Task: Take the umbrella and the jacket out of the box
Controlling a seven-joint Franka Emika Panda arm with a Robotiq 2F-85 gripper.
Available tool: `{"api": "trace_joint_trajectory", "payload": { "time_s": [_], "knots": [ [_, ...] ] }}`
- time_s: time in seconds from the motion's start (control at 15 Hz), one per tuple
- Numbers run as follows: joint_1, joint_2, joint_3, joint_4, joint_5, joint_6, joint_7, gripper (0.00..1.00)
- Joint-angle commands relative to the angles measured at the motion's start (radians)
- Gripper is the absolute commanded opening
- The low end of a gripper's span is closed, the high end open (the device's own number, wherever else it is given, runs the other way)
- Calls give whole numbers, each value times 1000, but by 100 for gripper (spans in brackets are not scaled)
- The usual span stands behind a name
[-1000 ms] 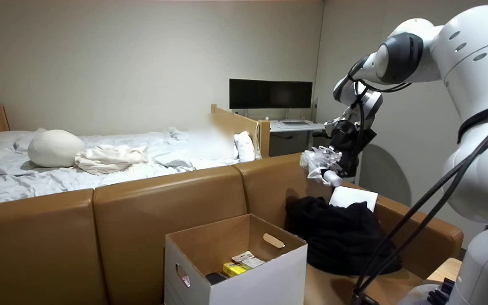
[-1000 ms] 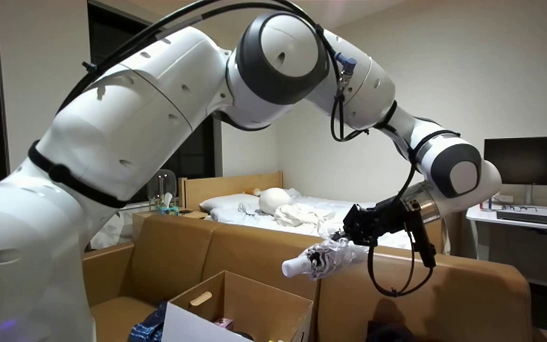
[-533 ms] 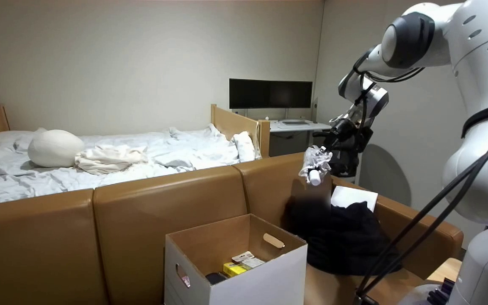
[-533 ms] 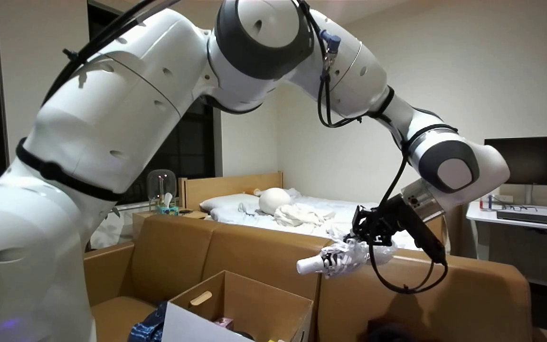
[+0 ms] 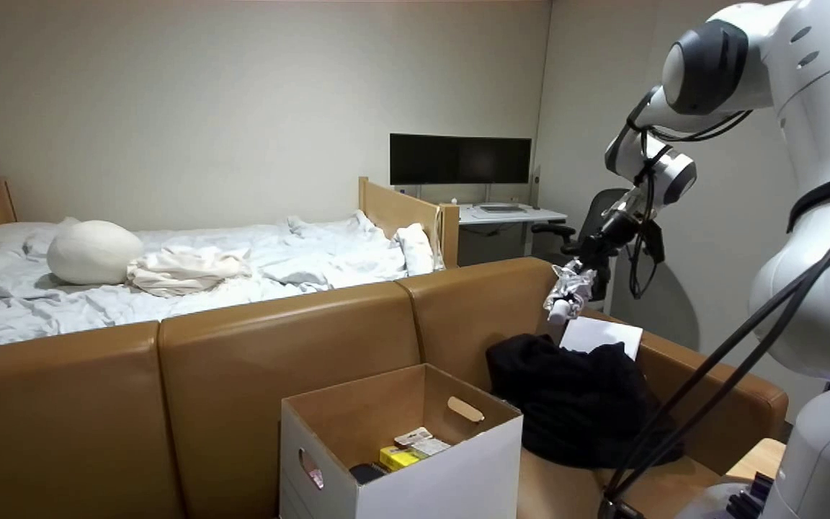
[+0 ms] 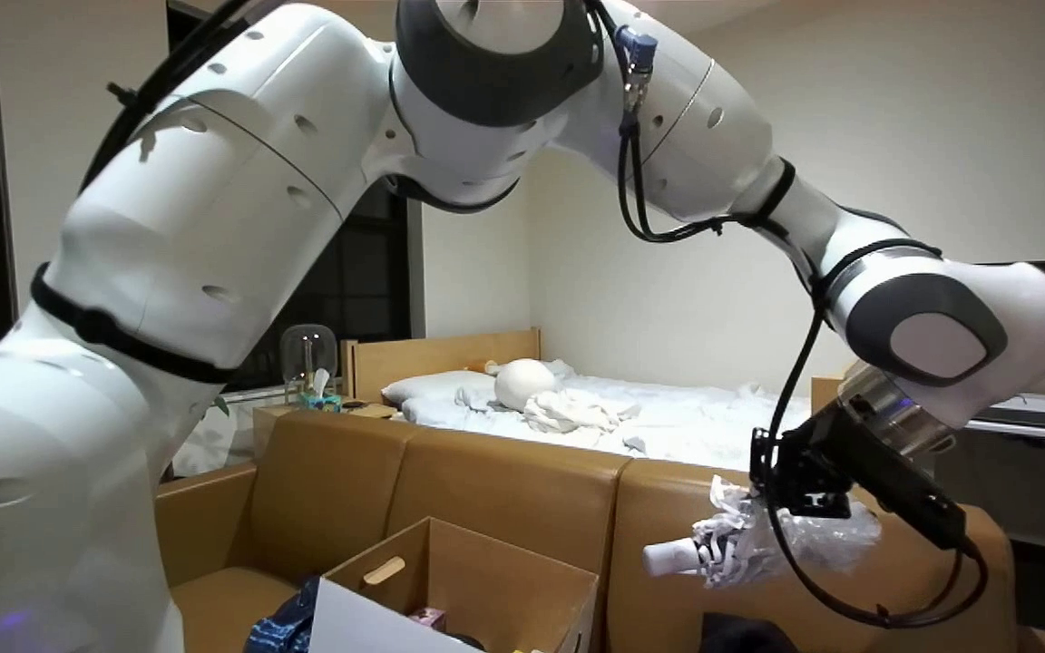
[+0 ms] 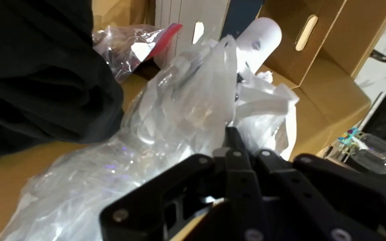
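The clear plastic umbrella (image 5: 572, 283) hangs in my gripper above the sofa's far end. Its white handle (image 6: 670, 558) points back toward the box side. In the wrist view my gripper (image 7: 235, 140) is shut on the bunched plastic of the umbrella (image 7: 193, 103); one fingertip shows, the other is hidden. A black cloth heap, seemingly the jacket (image 5: 573, 404), lies on the sofa seat beside the box, below the umbrella; it also shows in the wrist view (image 7: 45, 73). The white cardboard box (image 5: 444, 461) stands open on the sofa with a yellow packet (image 5: 398, 458) inside.
The brown sofa backrest (image 5: 285, 346) runs behind the box. A white flat item (image 5: 602, 335) leans near the sofa arm. A clear bag with a red edge (image 7: 136, 47) lies near the box. Blue patterned cloth (image 6: 287, 621) is on the box's other side.
My gripper has moved right and lower, away from the box, carrying the umbrella. The umbrella's handle has swung around. The black heap and the box have not moved.
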Motion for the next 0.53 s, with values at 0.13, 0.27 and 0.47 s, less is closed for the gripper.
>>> {"api": "trace_joint_trajectory", "payload": {
  "time_s": [0.13,0.27,0.47],
  "knots": [
    [-48,-47,-2,-34,26,110,218,0],
    [-47,-60,5,-49,34,166,309,29],
    [-37,-76,17,-63,68,249,443,46]
  ]
}}
